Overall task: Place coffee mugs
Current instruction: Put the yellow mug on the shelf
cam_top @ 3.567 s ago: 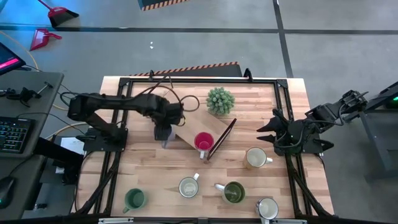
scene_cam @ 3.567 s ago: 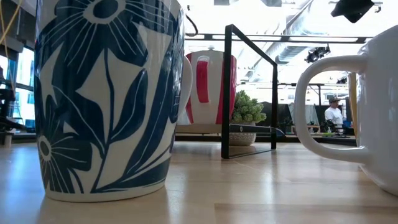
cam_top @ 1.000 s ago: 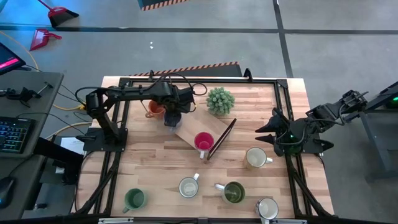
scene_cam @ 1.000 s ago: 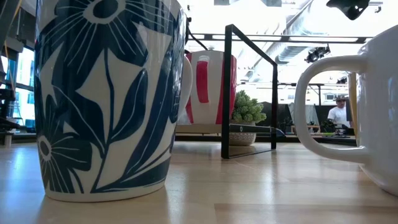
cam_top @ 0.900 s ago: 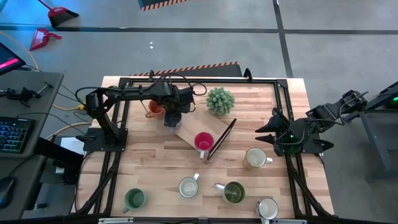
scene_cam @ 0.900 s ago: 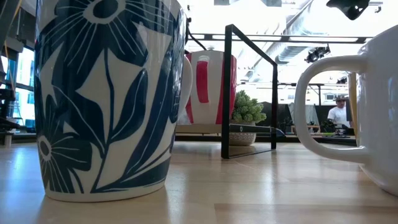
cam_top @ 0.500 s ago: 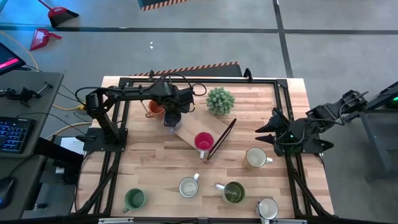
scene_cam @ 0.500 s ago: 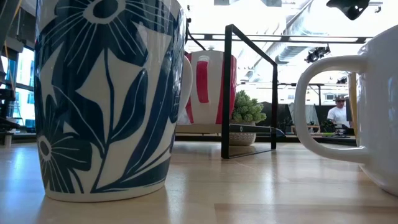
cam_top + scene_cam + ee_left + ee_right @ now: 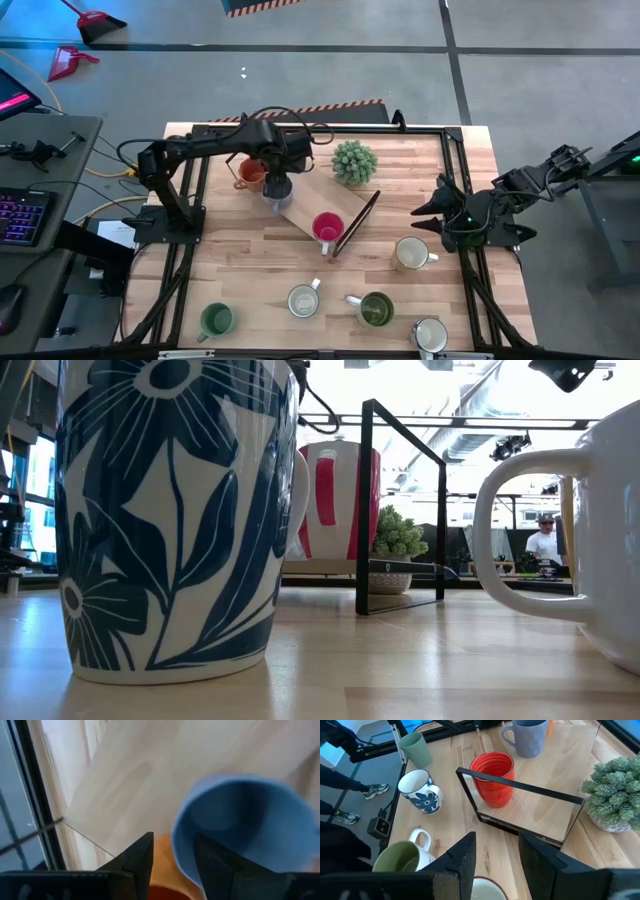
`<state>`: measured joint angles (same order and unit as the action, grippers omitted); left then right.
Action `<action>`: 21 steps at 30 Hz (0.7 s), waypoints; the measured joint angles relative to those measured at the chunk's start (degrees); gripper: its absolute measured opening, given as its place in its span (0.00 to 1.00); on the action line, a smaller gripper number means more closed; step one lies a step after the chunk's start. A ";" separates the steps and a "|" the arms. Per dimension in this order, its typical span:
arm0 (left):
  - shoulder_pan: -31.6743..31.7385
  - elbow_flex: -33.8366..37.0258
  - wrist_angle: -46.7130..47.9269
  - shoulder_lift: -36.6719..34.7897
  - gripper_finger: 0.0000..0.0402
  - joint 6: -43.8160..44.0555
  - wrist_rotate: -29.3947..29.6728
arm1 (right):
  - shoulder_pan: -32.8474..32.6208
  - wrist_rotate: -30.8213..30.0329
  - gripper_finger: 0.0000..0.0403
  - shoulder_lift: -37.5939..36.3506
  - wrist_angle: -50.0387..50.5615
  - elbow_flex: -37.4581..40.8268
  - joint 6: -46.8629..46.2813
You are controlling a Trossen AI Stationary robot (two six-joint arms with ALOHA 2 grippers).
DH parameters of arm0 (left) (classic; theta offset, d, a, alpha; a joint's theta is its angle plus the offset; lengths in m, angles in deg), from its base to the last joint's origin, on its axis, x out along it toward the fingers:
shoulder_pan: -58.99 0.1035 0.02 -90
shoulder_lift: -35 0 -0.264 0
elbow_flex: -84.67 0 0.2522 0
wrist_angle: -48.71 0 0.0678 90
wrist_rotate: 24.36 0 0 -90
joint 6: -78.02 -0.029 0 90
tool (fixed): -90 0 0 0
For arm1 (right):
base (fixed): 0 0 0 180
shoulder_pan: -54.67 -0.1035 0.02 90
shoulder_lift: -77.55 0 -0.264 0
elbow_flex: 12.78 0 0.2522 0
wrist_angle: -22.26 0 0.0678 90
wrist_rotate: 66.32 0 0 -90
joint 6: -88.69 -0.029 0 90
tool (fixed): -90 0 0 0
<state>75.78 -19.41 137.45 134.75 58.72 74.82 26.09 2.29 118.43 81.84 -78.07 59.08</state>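
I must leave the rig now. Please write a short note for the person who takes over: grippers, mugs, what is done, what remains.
Left gripper: over the blue-grey mug, jaws apart, not gripping it.
Right gripper: open, waiting at the table's right edge.
On the wooden board: blue-grey mug, red-pink mug. Orange mug stands beside it.
Left: bright green mug, flowered white mug, olive mug, two cream mugs.

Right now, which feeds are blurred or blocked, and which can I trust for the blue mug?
Left wrist view: the blue mug is soft with blur, very close. Low view: a flower-patterned mug and a white mug fill the foreground; bright backlight behind. High view: sharp and evenly lit, with the left gripper over that mug.
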 joint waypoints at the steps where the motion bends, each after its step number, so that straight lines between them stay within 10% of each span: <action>1: -0.20 -1.07 1.52 0.00 0.32 0.94 -0.24 | 0.00 0.02 0.32 0.00 0.00 -0.02 0.02; 12: -3.30 -7.43 13.65 -5.92 0.32 17.09 -12.29 | 0.04 -0.71 0.32 -0.02 -0.35 -0.02 8.40; 21: -17.56 -0.87 11.20 -18.86 0.32 35.40 -13.30 | 0.07 -5.82 0.32 0.28 -1.28 -0.02 9.99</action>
<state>58.23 -20.28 148.65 115.89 94.12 61.52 26.16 -3.52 118.72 80.56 -78.09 69.07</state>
